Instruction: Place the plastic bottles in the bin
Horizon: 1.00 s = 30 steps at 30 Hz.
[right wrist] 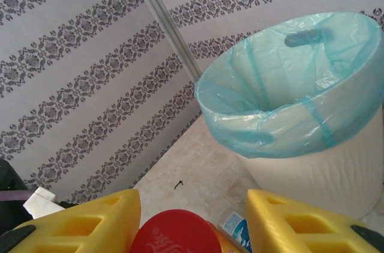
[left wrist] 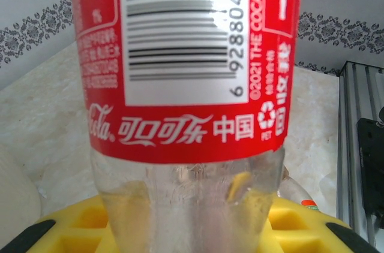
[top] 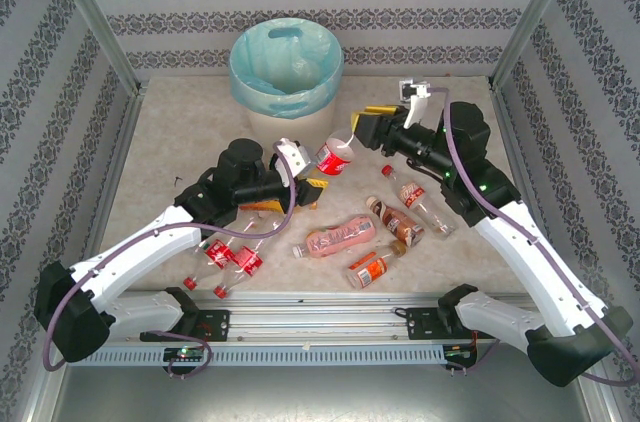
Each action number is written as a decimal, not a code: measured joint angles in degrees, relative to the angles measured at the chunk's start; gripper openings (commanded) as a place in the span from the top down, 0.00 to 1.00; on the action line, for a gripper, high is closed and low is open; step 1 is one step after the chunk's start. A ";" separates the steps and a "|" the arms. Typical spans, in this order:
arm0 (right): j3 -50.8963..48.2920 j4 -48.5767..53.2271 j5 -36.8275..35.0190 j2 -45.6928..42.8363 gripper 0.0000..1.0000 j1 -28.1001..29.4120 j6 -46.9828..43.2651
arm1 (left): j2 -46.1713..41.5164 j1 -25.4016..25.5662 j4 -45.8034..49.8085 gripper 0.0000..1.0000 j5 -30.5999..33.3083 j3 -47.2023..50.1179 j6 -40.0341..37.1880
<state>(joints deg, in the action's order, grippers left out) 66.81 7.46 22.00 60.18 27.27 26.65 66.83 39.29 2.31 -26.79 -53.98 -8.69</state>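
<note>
One red-labelled bottle (top: pixel 336 156) gripped in left pincer (left wrist: pixel 189 232), its red cap (right wrist: pixel 175 235) between spread fingers (right wrist: pixel 90 223) of right pincer (right wrist: pixel 193 222)

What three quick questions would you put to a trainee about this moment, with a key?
1. True or false: the bin is lined with a black bag.
2. What sits between the fingers of the right claw? A: a red cap. B: a green cap. C: a crumpled can.
3. Fill in: the Coca-Cola bottle between the fingers of the left claw has a ___ label.
Key: 1 false, the bag is light blue; 2 A; 3 red.
</note>
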 measured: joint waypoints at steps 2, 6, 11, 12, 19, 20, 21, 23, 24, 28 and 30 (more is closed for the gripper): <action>0.24 0.00 0.07 0.26 0.40 0.00 0.09 | -0.20 0.00 0.00 1.00 0.07 0.00 -0.11; 0.33 0.04 1.27 0.87 0.47 0.76 -0.04 | -0.57 0.00 -0.11 1.00 0.04 0.00 -0.22; 0.55 0.83 1.90 1.22 0.63 1.11 -0.22 | -0.57 0.00 -0.13 1.00 0.24 0.00 -0.33; 0.61 0.85 2.10 1.22 0.68 1.14 -0.35 | -0.57 0.00 -0.09 1.00 0.31 0.00 -0.33; 2.10 1.25 2.08 2.10 1.00 1.16 -0.48 | -1.05 0.00 -0.26 0.17 1.79 0.02 -0.57; 3.30 1.38 1.64 2.91 1.00 1.51 -0.72 | -1.55 -0.02 -0.39 0.02 2.71 0.04 -0.57; 4.79 1.51 0.66 3.89 1.00 1.51 -1.20 | -2.23 -0.07 -0.46 0.00 3.63 0.20 -0.57; 9.51 1.60 -1.36 6.82 1.00 1.49 -2.23 | -5.03 -0.50 -1.46 0.00 6.45 1.38 -0.66; 12.24 1.46 -1.97 8.46 1.00 1.49 -2.75 | -6.60 -0.87 -2.08 0.00 7.93 2.16 -0.85; 24.70 0.72 -4.57 15.30 1.00 1.92 -6.95 | -15.65 -2.19 -7.23 0.00 16.31 6.80 -2.34; 29.99 -0.33 -6.84 17.77 1.00 2.58 -9.29 | -20.04 -2.29 -10.47 0.00 20.70 9.27 -3.15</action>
<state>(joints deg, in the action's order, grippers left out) 96.79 7.14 15.16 77.95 29.85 17.37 46.78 36.99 -8.16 -6.09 -44.71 -11.84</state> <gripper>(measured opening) 0.311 0.999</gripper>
